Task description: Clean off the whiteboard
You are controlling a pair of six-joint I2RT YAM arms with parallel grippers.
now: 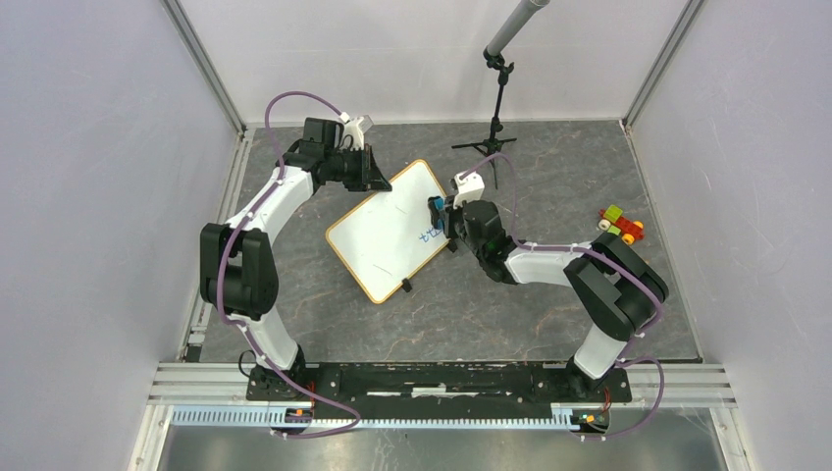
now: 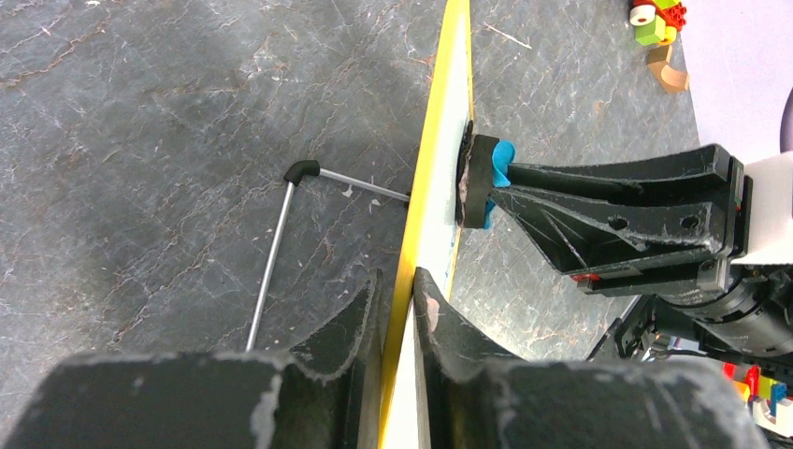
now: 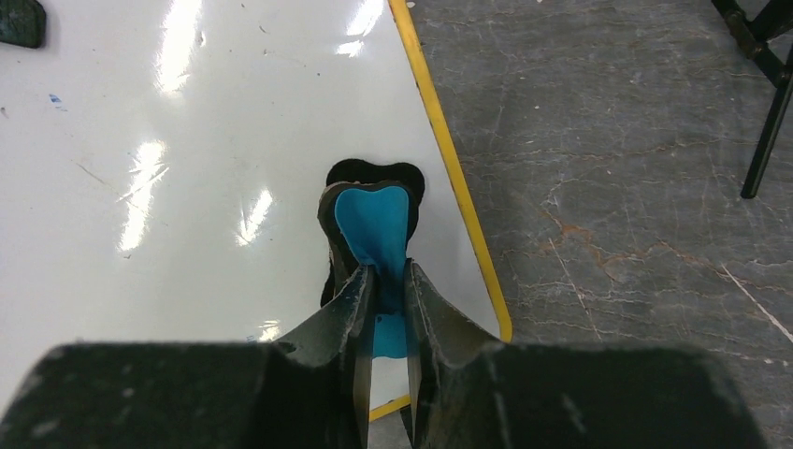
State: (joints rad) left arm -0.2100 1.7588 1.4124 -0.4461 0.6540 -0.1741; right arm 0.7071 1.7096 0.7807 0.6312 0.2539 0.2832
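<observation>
A small rectangular whiteboard (image 1: 385, 235) with rounded corners and a thin yellow-orange frame is seen near the middle of the grey marbled table (image 1: 471, 314), set askew between the two arms. Its far left edge is gripped by the left gripper (image 2: 397, 292). From that wrist the board is viewed edge-on, and the frame is pinched between the two black fingers (image 2: 355, 318), one on the back and one on the white face, with only the board's thickness between them. A thin grey metal rod (image 2: 271, 262) with a black elbow is seen meeting the back of the board.

The right gripper (image 3: 383, 281) is closed narrowly on the stem of a blue plastic eraser (image 3: 374, 220) with a black felt pad. The pad is pressed against the white face just inside the right-hand frame edge. A short patch of blue handwriting (image 1: 429, 235) is seen on the board just beside this gripper. A small black clip foot (image 1: 406, 286) is fixed at the board's near edge.

Well apart, at the right of the table, a cluster of coloured toy blocks (image 1: 620, 225) is lying. A black tripod stand (image 1: 495, 128) is placed at the far side.
</observation>
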